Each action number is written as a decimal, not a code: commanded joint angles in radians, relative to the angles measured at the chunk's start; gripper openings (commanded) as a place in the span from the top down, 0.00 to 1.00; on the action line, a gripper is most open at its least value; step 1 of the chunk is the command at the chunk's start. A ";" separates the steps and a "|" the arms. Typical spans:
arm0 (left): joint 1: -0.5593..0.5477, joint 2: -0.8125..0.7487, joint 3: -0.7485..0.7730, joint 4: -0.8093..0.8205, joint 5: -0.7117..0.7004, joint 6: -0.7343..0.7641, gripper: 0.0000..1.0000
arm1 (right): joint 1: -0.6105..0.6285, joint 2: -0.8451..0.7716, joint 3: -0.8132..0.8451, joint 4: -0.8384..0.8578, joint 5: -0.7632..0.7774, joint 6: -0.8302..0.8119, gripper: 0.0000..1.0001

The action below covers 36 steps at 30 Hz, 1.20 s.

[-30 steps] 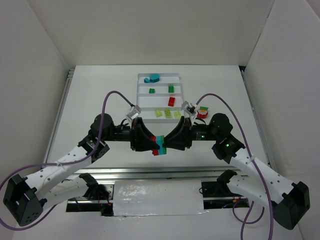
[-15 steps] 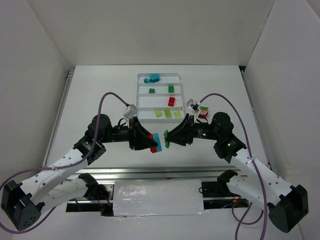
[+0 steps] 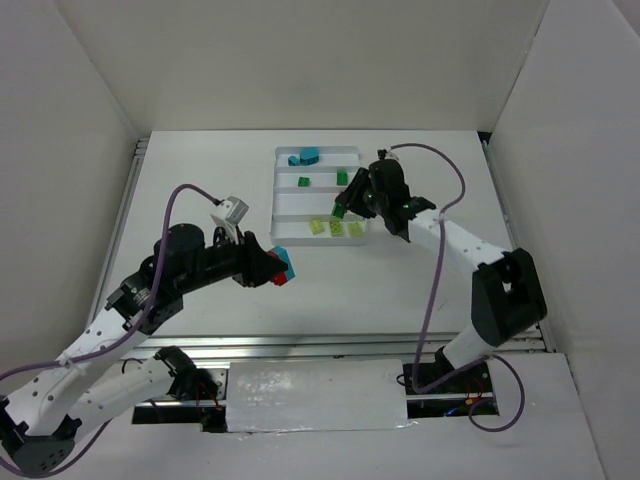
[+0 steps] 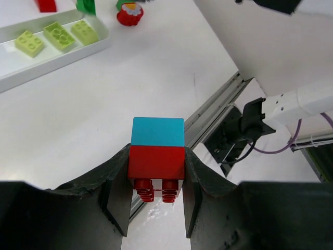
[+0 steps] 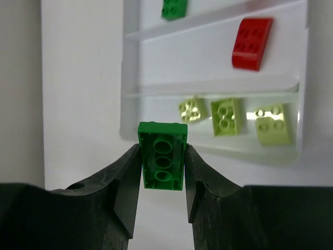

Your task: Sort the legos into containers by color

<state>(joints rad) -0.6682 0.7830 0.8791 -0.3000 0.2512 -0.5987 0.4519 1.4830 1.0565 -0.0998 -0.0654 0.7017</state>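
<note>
Open table (image 3: 200, 160) left of tray (image 3: 274, 195); red toy (image 4: 129, 13) beside it.

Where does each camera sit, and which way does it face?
Top external: above and behind, looking down on the white ridged plastic tray; both arms show.
Left wrist: faces past the left pincer holding a red-and-teal brick stack.
Right wrist: faces down past the right pincer holding a dark green brick.
Shared: three pale yellow-green bricks.

Robotics laboratory test cell. Plain white panels (image 3: 300, 60) enclose a white table (image 3: 200, 160) on three sides. The left arm (image 3: 110, 340) and right arm (image 3: 455, 240), trailing purple cables (image 3: 432, 300), are mounted by an aluminium rail (image 3: 320, 345) along the bottom of the frame, beside exposed wiring (image 3: 200, 398).
</note>
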 commanded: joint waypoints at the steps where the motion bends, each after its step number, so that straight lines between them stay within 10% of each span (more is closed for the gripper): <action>1: 0.002 -0.040 0.066 -0.117 -0.070 0.043 1.00 | -0.004 0.120 0.169 -0.021 0.213 0.094 1.00; 11: 0.004 -0.129 0.014 -0.162 -0.043 0.063 1.00 | -0.012 0.609 0.682 -0.139 0.329 0.096 1.00; 30: 0.004 -0.117 -0.109 -0.036 0.074 0.037 1.00 | -0.048 0.859 0.885 -0.047 0.196 0.248 0.91; 36: 0.004 -0.125 -0.120 -0.031 0.079 0.036 1.00 | -0.047 0.864 0.855 -0.041 0.171 0.265 0.60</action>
<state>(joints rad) -0.6678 0.6701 0.7635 -0.3878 0.3046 -0.5552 0.4034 2.3459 1.9011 -0.1780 0.1158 0.9398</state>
